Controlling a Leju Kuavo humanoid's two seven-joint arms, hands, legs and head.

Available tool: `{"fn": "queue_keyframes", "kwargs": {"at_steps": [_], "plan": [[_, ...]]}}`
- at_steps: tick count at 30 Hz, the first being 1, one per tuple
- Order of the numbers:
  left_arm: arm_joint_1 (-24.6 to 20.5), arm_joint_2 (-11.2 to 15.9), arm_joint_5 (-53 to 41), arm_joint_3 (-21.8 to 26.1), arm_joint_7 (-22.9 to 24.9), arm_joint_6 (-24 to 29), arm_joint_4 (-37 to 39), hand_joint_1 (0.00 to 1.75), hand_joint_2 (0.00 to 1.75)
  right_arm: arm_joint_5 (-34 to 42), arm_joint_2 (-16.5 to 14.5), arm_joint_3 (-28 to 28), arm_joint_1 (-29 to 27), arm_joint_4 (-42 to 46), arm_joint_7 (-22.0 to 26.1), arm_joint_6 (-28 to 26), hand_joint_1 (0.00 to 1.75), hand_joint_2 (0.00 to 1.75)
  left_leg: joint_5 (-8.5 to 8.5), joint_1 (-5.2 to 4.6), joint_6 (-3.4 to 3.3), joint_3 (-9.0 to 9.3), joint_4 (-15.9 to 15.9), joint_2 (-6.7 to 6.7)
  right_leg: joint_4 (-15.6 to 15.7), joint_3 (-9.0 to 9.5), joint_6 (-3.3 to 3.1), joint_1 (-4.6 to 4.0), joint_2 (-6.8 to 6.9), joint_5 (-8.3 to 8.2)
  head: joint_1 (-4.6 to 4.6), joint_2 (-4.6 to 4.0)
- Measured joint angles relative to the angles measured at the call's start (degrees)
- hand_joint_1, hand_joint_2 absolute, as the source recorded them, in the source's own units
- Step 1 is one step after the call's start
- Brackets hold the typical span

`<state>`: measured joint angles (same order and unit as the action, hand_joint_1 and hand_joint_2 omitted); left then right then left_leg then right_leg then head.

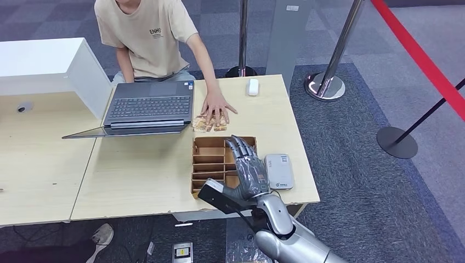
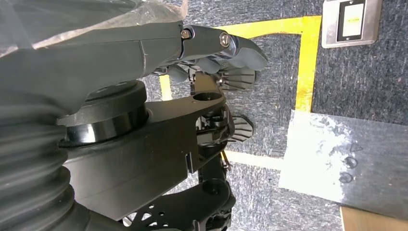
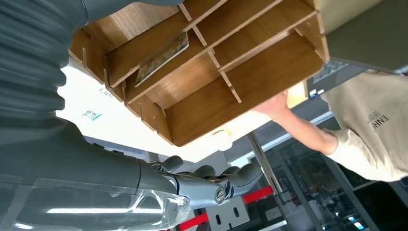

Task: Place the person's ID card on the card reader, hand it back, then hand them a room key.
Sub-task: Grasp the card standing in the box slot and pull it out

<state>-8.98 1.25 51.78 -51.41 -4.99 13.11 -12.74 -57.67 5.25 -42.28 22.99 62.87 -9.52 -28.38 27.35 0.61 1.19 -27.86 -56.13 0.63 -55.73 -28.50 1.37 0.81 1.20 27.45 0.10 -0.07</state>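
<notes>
**Right hand over the card box, ID card under person's palm**

The right hand (image 1: pixel 248 167) hovers over the wooden divided box (image 1: pixel 208 159) near the right edge of the worktop (image 1: pixel 142 175), fingers (image 1: pixel 237 146) stretched out and slightly apart, holding nothing. The left hand (image 2: pixel 226 57) hangs down beside the robot's body, pointing to the floor; its fingers are stretched out, and it is open.

The ID card (image 1: pixel 210 124) seems to lie on the far side of the box, w/ the person's hand (image 1: pixel 217 107) pressed on it; details are too small to read. The card reader (image 1: pixel 279 171) is just right of the box, near the robot. One card (image 3: pixel 161 57) leans in a box slot, probably a room key.

Handling, in my judgement: the card is thin, light, stiff and smooth, so it lies flat and is slippery to lift. Better to pinch it at a free edge, approx. the short side, or take it when the person lifts it.
</notes>
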Motion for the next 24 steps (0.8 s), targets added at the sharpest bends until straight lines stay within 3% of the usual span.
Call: {"fn": "queue_keyframes", "kwargs": {"at_steps": [17,21,24], "plan": [[-0.12,-0.13,0.05,-0.02,0.13,-0.09,0.0,0.0,1.75,1.41,-0.29,-1.97,0.8,-6.7,-0.22,-0.19,0.02,1.75,0.0,0.0,0.0,0.0,-0.01,0.0,0.0,0.0,0.01,0.0,0.0,-0.01,-0.01,0.0],[-0.12,-0.13,-0.05,-0.02,0.16,-0.12,0.0,0.0,1.75,1.99,-0.29,-2.21,1.31,-7.49,-0.15,-0.28,1.65,1.75,0.0,0.0,0.0,0.01,-0.01,0.0,0.0,0.0,0.02,0.0,0.0,-0.01,-0.01,0.0],[-0.12,-0.13,-0.16,-0.02,0.16,-0.12,0.0,0.0,1.75,2.33,-0.29,-2.27,1.45,-7.91,-0.04,-0.42,1.75,1.75,0.0,0.0,0.0,0.01,-0.01,0.0,0.0,0.0,0.02,0.0,0.0,-0.01,-0.01,0.0]]}}
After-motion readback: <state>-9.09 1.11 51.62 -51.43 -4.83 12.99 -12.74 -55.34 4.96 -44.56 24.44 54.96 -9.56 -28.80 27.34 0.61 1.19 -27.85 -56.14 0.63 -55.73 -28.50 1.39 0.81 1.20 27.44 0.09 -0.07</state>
